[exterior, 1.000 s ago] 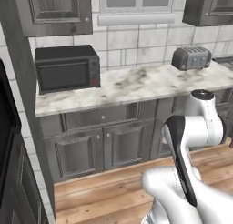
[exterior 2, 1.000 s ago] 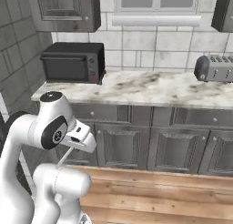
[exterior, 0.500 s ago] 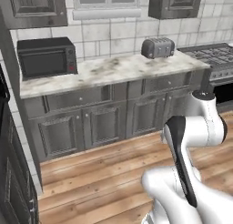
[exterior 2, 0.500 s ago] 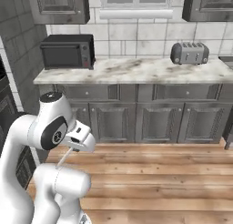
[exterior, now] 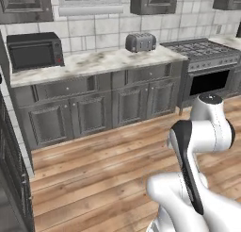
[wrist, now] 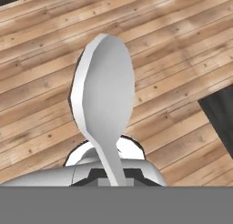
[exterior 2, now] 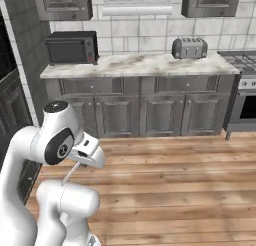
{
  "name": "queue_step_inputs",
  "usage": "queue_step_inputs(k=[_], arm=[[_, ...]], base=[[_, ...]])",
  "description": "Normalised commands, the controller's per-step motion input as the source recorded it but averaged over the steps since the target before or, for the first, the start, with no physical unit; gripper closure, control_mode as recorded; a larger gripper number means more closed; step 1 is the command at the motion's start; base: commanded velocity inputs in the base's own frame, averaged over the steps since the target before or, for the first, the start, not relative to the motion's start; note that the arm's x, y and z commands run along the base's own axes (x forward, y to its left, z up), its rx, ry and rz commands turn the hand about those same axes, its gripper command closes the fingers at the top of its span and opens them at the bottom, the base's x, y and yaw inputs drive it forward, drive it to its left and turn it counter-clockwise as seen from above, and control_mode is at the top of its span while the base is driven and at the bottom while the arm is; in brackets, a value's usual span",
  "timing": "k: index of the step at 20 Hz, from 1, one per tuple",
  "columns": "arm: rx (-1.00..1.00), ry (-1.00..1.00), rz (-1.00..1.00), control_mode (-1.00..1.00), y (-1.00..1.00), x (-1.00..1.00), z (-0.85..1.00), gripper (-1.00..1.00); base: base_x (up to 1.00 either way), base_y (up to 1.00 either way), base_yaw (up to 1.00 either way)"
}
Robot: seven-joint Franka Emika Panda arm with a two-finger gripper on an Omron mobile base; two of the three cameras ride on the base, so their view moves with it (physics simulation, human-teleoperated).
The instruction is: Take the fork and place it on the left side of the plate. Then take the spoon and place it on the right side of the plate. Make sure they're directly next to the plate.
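Observation:
My gripper (wrist: 112,178) is shut on the spoon (wrist: 103,98). Its oval silvery bowl rises large in the hand view, over the wooden floor far below. In the right base view the hand (exterior 2: 88,151) is held close to the arm's body, and the spoon (exterior 2: 70,173) hangs from it as a thin pale rod slanting down to the left. The fork and the plate are out of view.
A marble counter (exterior: 94,62) on grey cabinets runs along the far wall, bearing a black microwave (exterior: 34,51) and a toaster (exterior: 140,41). A stove (exterior: 202,52) stands at its right end. Wooden floor (exterior: 103,169) lies between me and the cabinets. A dark tall unit (exterior 2: 10,75) stands left.
The whole scene has shifted: the base has driven back and rightward, so the counter looks farther off and the stove has come into view. The arm keeps its pose, still holding the spoon.

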Motion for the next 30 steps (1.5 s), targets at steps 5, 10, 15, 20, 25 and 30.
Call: queue_step_inputs(k=[5,10,15,20,25,30], arm=[[0.0,0.0,0.0,1.0,0.0,0.0,0.0,1.0],[0.0,0.0,0.0,1.0,0.0,0.0,0.0,1.0],[0.0,0.0,0.0,1.0,0.0,0.0,0.0,1.0],[0.0,0.0,0.0,1.0,0.0,0.0,0.0,1.0],[0.0,0.0,0.0,1.0,0.0,0.0,0.0,1.0],[0.0,0.0,0.0,1.0,0.0,0.0,0.0,1.0]], base=[[-0.85,-0.3,-0.08],[-0.73,-0.28,-0.04],[-0.56,-0.28,-0.02],[-0.48,-0.37,-0.02],[-0.43,-0.55,-0.05],[-0.37,-0.66,-0.06]])
